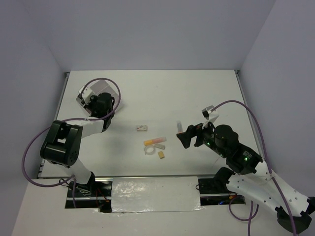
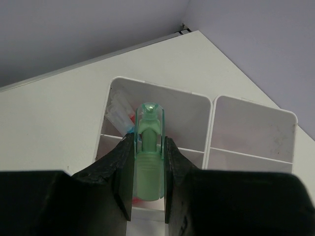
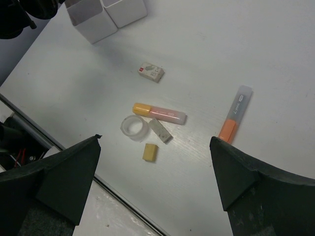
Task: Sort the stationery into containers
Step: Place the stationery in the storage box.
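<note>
Top external view showed a white table (image 1: 206,93) with two black arms at its near edge. The left arm reached to the far left corner, where the left gripper (image 1: 96,104) hung over the containers (image 1: 104,86), a block of joined white trays.

In the left wrist view, the left gripper (image 2: 149,142) was clamped tight on a green marker (image 2: 149,169). The marker's clear cap pointed over a tray compartment that held red and blue pens (image 2: 131,122).

The right gripper (image 1: 186,136) hovered over the middle of the table, its jaws spread wide and holding nothing. Below it, the right wrist view showed loose stationery:
- a pink marker (image 3: 159,112) with a yellow cap
- a clear tape ring (image 3: 134,127) touching that marker
- a white bit (image 3: 161,131) just beside the ring
- a tan eraser (image 3: 150,152) nearby
- a small white box (image 3: 151,72) farther off
- an orange marker (image 3: 235,114) lying apart to the right
</note>
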Robot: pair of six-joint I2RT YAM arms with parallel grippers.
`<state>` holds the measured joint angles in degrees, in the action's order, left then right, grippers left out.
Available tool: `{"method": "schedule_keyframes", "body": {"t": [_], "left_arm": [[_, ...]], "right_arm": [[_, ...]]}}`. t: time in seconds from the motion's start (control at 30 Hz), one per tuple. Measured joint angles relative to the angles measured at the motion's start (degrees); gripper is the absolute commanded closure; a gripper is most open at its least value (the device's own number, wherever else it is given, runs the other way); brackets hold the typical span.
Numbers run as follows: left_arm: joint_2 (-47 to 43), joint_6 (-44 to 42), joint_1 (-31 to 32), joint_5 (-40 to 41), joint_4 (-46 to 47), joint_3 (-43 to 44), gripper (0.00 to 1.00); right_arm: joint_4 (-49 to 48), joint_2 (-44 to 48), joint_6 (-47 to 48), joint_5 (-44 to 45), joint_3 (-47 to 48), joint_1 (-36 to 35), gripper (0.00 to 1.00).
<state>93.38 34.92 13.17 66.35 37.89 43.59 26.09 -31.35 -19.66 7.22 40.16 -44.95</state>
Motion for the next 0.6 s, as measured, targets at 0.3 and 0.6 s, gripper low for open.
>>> {"method": "schedule_keyframes", "body": {"t": [0.3, 0.6], "left_arm": [[0.11, 4.61, -0.61, 0.7, -3.41, 0.0, 0.61], [0.11, 7.13, -0.68, 1.09, -5.42, 0.0, 0.47]], "right_arm": [[0.0, -0.26, 0.09, -0.48, 0.0, 0.0, 0.01], [0.0, 0.15, 0.11, -0.57, 0.0, 0.0, 0.01]]}}
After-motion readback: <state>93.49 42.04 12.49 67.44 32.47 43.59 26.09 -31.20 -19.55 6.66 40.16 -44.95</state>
